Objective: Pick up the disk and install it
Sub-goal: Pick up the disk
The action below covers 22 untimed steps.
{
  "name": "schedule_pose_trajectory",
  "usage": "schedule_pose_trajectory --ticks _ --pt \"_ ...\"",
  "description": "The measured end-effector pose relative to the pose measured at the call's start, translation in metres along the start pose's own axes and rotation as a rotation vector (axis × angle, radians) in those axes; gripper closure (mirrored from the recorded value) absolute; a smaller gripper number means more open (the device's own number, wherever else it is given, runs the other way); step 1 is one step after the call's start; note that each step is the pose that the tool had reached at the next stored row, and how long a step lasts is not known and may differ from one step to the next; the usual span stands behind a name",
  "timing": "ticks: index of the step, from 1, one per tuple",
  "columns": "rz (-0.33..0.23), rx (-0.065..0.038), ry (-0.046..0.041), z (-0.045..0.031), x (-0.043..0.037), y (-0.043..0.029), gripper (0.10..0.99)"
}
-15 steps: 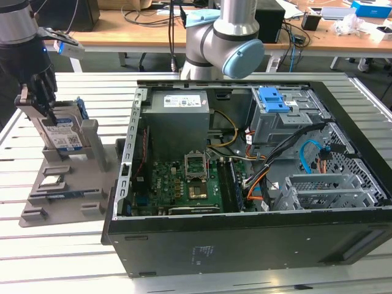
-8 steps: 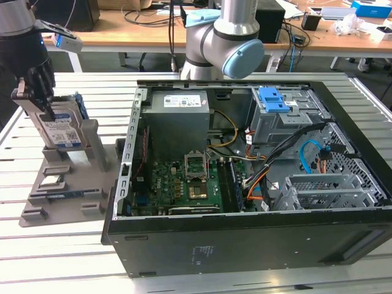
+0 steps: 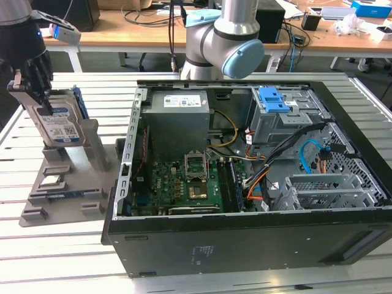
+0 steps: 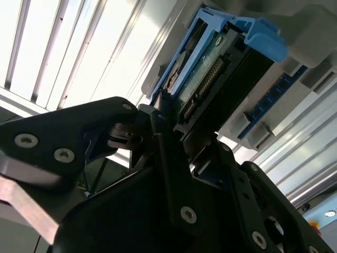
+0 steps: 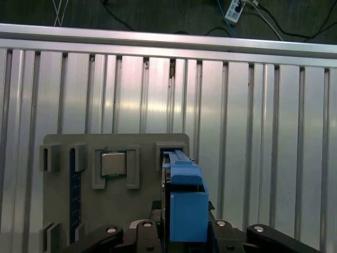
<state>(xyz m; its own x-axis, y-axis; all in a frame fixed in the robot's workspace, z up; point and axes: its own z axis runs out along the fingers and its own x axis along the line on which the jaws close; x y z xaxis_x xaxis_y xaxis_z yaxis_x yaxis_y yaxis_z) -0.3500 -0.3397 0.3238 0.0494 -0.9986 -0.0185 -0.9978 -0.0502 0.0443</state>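
Silver metal with a white-and-blue label and a blue plastic frame: that is the disk (image 3: 59,125). It is held upright, lifted off the base of a grey stand (image 3: 67,184) on the surface (image 3: 61,257), at the left of the exterior view, beside the open computer case (image 3: 245,245). The black tool (image 3: 37,86) sits right on top of the disk, pinching its top end. The arm (image 3: 223,43) reaches down from the top left corner, tool pointing down.
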Motion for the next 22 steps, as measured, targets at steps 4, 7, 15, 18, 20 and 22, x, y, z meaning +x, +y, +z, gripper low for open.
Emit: schedule_pose_trajectory --ticks 4,7,15,18,20,22 --pt "0.000 0.000 0.0000 -0.0049 -0.0009 0.0002 0.722" --pt "0.000 0.000 0.0000 -0.0085 -0.0016 0.0003 0.722" --pt "0.000 0.000 0.0000 -0.0208 -0.0035 0.0007 0.722" --pt "0.000 0.000 0.0000 -0.0270 -0.0044 0.0009 0.722" --pt "0.000 0.000 0.0000 -0.0325 -0.0051 0.0011 0.722" --pt "0.000 0.000 0.0000 -0.0384 -0.0056 0.0013 0.722"
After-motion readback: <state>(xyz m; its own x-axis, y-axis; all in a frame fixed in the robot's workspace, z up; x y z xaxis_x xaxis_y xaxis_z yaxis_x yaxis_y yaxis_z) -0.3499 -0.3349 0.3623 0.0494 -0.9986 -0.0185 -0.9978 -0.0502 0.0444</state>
